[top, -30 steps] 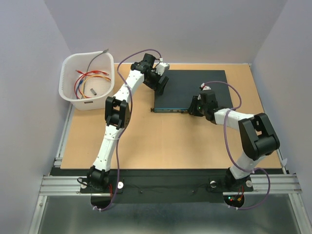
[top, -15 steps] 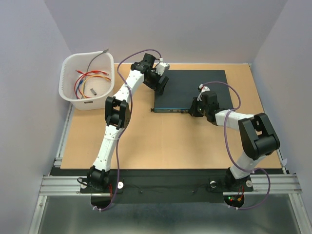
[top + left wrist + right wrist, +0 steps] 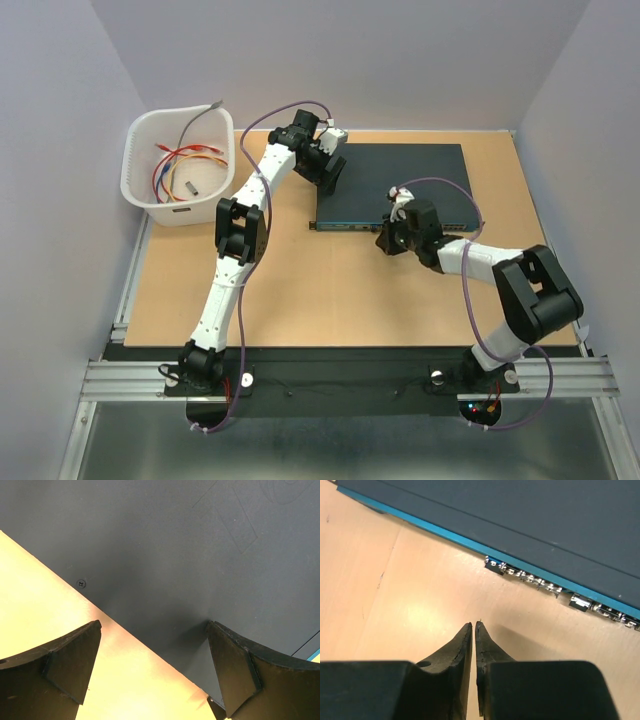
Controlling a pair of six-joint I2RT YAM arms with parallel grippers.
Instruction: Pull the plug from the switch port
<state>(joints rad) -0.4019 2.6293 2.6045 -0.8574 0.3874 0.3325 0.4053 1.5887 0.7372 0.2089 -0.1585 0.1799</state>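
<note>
Pinching the right gripper (image 3: 473, 624) down to a hairline slit, with nothing visible between its fingers (image 3: 452, 650), and pointing the tips at bare table (image 3: 380, 595) just short of the switch (image 3: 530, 520). Facing the thin teal face (image 3: 445, 534) and its row of small sockets (image 3: 530, 578), near but not touching. Stretching the right forearm low and leftward in the top view, with the gripper (image 3: 384, 243) sitting just in front of the switch's near edge and the elbow folding back toward the right base. Spreading the left gripper (image 3: 154, 625) wide, one finger (image 3: 70, 662) over the table (image 3: 35, 595) and the other (image 3: 235, 665) over the switch's dark top (image 3: 200, 550), straddling its left edge; contact impossible to tell. Reaching the left arm far up the table, with the wrist bending down at that edge (image 3: 328, 182). Showing the switch (image 3: 400, 175) lying flat at the far middle of the table (image 3: 300, 290), with open board running from its near edge to the arm bases. Showing a white basket (image 3: 135, 150) of coloured cables (image 3: 180, 160) at the far left, well apart from both grippers.
</note>
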